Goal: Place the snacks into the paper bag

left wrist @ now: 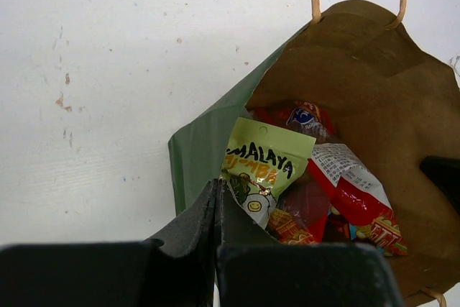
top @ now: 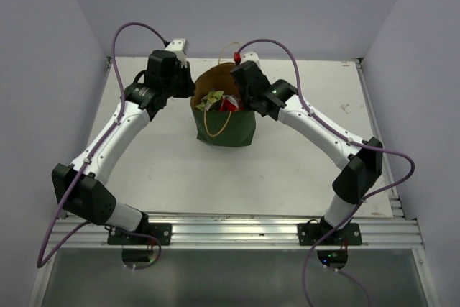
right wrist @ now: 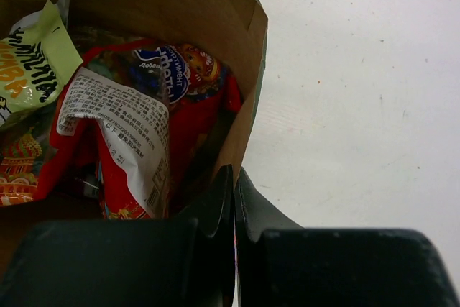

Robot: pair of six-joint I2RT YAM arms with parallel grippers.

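Standing upright at the centre of the overhead view: one paper bag (top: 228, 133), rectangular, matte dark green outside, plain brown inside, mouth open, with a thin tan loop handle (top: 213, 124) hanging down its near face. It rests on a white table (top: 144, 167) whose surface is scuffed and speckled. Contents, the snacks, all glossy and crinkled, lie piled inside the bag. A small yellow-green packet (left wrist: 267, 163) with black lettering and a round punch hole is at centre in the left wrist view. A red candy bag (right wrist: 205, 109) carrying a blue oval logo is at upper centre in the right wrist view. A white panel of fine print (right wrist: 118, 116) is folded across red film, left of centre in that view. The left gripper (left wrist: 218, 210), black angular fingers pressed together, pinches the bag's green wall at lower centre of its view. The right gripper (right wrist: 234, 195), likewise closed, pinches the opposite wall at its rim.
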